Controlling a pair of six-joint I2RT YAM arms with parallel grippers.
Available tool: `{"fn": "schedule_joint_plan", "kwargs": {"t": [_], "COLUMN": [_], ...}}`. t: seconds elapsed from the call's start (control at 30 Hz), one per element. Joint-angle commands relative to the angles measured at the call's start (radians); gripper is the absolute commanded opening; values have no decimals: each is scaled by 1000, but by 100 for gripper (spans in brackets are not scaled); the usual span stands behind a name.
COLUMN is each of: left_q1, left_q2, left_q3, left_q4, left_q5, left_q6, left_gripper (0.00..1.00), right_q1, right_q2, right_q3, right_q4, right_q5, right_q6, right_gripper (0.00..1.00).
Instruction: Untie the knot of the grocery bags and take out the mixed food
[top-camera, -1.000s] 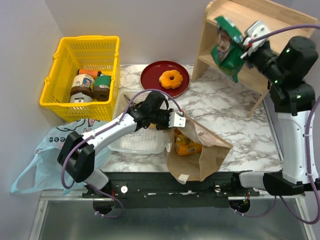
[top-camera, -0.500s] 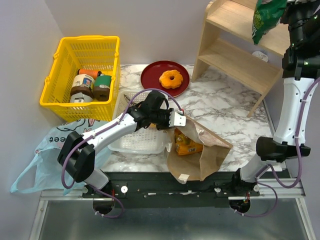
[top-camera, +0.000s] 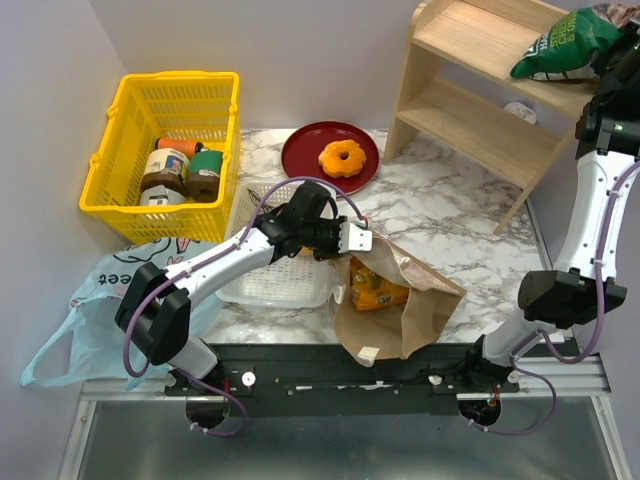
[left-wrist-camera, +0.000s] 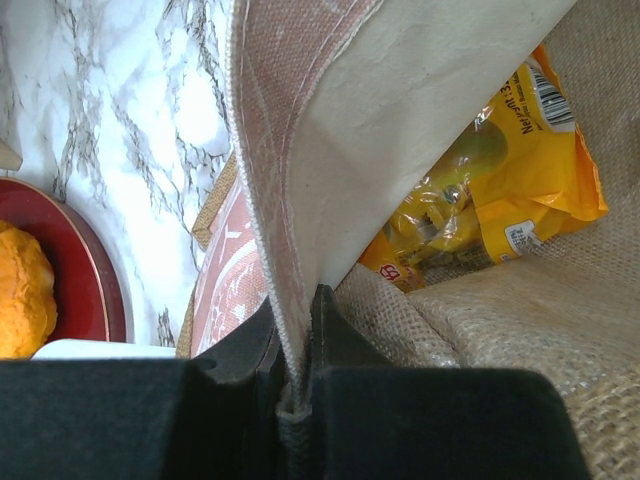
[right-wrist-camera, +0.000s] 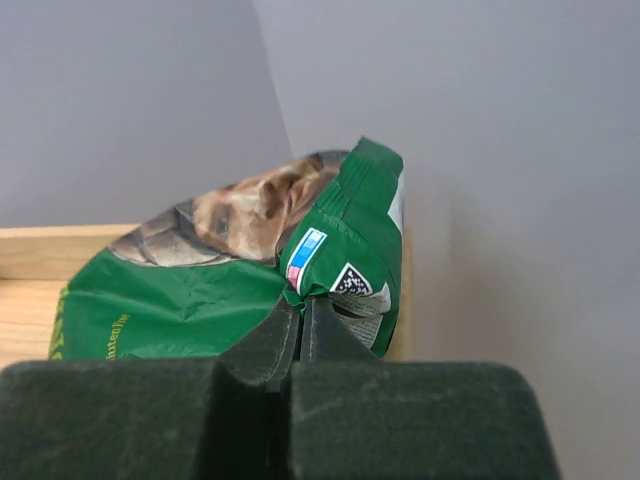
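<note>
The left claw (left-wrist-camera: 296, 335) pinches the rim of the brown jute bag (left-wrist-camera: 400, 110) on the surface (top-camera: 440, 215), a yellow snack packet (left-wrist-camera: 500, 180) inside it. The right claw (right-wrist-camera: 298, 322) grips the green crisp bag (right-wrist-camera: 190, 300) at the top of the wooden shelf (top-camera: 480, 40)

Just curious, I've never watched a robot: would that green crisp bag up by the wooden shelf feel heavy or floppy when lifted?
Probably light: the right gripper holds the green crisp bag by one pinched edge. Likely floppy, since the film creases around that pinch. Its glossy surface might slip.
</note>
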Motion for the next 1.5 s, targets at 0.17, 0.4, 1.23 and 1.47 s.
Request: {"fn": "schedule_joint_plan", "kwargs": {"t": [0.17,0.4,1.23,1.47], "left_q1": [6,4,-6,-3], "left_q2": [-2,-2,-20,-20], "left_q3": [-38,-44,-53,-51], "left_q4": [-26,-9,-26,-29], "left_q5": [-62,-54,-79,-88], "left_q6": [-30,-44,-75,-84], "left_gripper": [16,19,20,21], "right_q1": [-15,-14,158,211], "right_q2": [-194,-399,99,107], "right_q3": [-188,-341,37,35], "right_q4": [-107,-121,-26,-27], "right_q5": [-181,-145,-97,-114], "right_q6": [109,4,-496,-477], "right_gripper": [66,82,2,2]}}
